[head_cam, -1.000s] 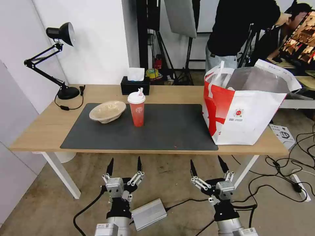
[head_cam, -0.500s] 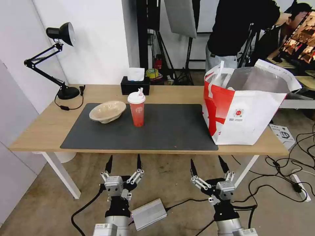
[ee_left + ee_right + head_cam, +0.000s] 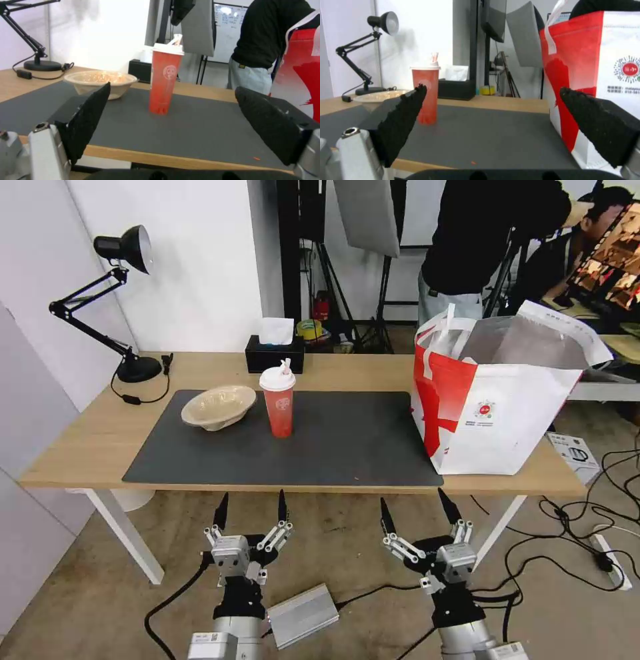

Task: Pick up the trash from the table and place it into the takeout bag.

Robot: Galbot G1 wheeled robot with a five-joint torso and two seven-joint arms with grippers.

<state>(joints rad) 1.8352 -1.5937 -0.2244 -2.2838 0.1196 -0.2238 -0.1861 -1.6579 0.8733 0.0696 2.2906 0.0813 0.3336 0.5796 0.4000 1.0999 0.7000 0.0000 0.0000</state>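
Your cup (image 3: 279,403) stands upright mid-frame on the mat (image 3: 333,447), the pulp bowl (image 3: 219,407) just left, the bag (image 3: 497,393) at right. Below the desk (image 3: 80,440) edge, left claw (image 3: 251,508) and right claw (image 3: 413,508) gape wide, empty.

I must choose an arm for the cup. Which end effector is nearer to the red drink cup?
Left. The left end effector sits before the table edge, almost in line with the red drink cup; the right end effector is farther toward the takeout bag.

Red drink cup (image 3: 279,403) stands upright on the dark mat, beige pulp bowl (image 3: 218,407) just left of it. Takeout bag (image 3: 490,400) sits open at the table's (image 3: 80,447) right end.
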